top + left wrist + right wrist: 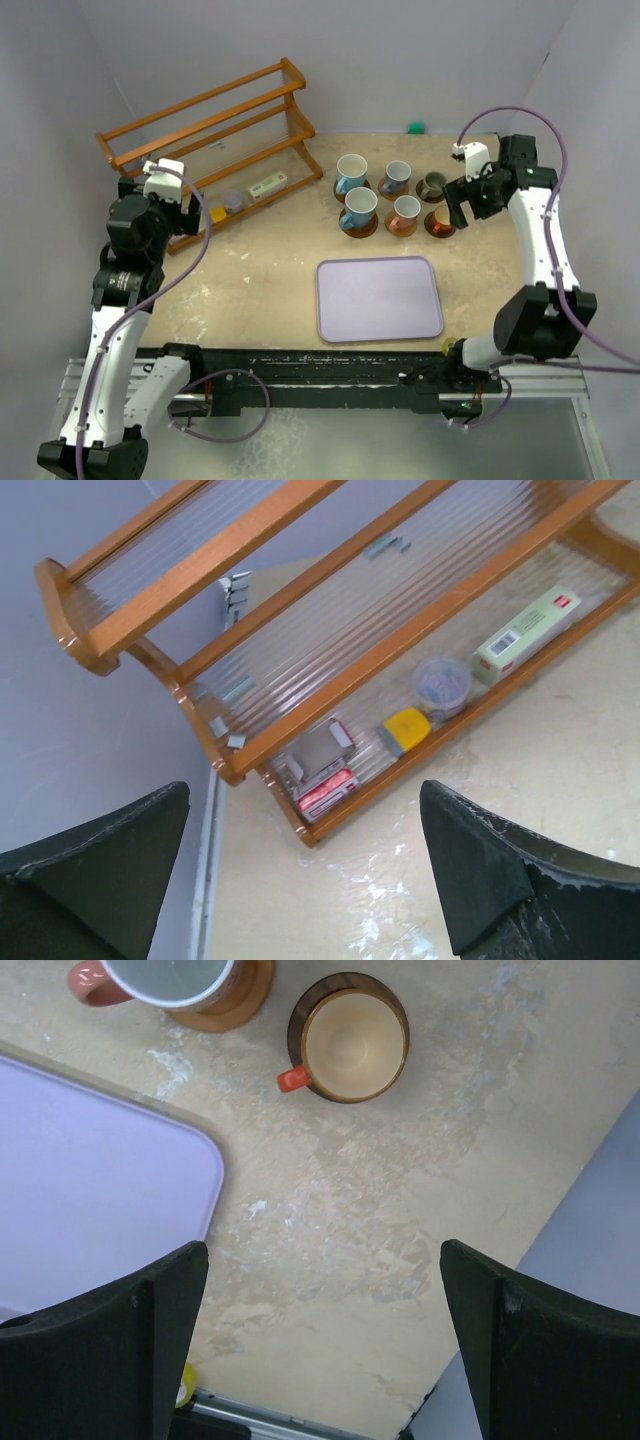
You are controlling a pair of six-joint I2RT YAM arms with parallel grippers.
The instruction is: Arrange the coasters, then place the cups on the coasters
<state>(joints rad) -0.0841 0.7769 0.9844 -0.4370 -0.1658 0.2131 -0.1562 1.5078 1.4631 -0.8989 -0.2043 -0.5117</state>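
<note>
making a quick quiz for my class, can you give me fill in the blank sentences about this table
The six cups stand in two rows of ____. Each cup sits on a brown ____. The flat lavender thing in front of the cups is a ____. The left gripper and the right gripper are both ____.
Missing: three; coaster; tray; open.

Colours: tray [380, 298] plain lavender. Table [260, 290] beige, mottled with whitish patches. Rack [200, 98] orange-brown wood (shelves clear, ribbed). Blue-white cups [351, 172] ×3, orange cup [405, 211], grey-olive cup [432, 184]. Small cup [348, 1042] cream inside, orange handle. Coasters [245, 1000] light orange-brown to dark brown. Green object [415, 127] at far edge.
</note>
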